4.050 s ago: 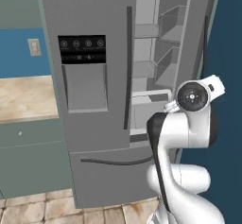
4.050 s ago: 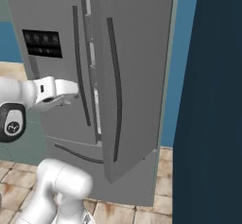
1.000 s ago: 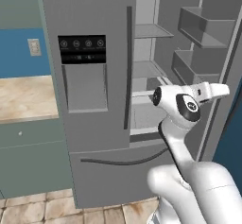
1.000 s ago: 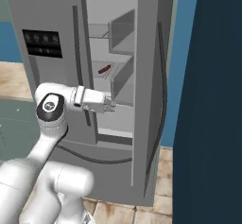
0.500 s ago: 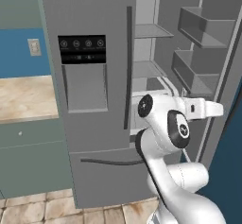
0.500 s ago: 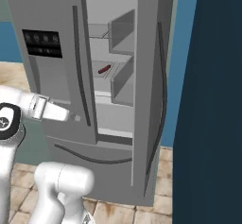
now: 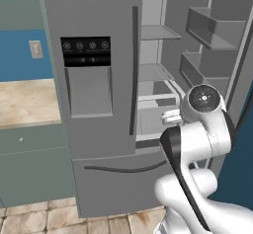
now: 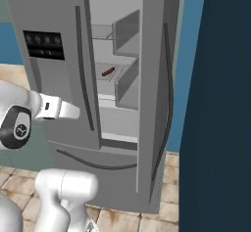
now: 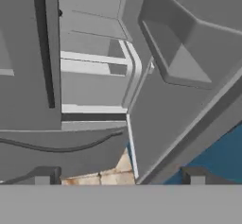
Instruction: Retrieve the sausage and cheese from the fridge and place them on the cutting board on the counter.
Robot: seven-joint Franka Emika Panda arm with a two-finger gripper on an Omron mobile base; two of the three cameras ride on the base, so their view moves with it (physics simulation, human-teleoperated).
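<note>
Simulated kitchen, fridge [image 8: 59,11] right door swung open. Sausage [image 8: 108,71] lying on a middle shelf; probably light, firm, best pinched mid-length. Gripper [image 9: 118,178] below, jaws spread wide, empty. Cheese unseen.

The grey French-door fridge [image 7: 99,104] stands with its right door swung wide open (left door shut). The thin red-brown sausage [image 8: 108,72] lies on a middle shelf inside. The beige marbled countertop [image 7: 24,102] adjoins the fridge's left side.
</note>
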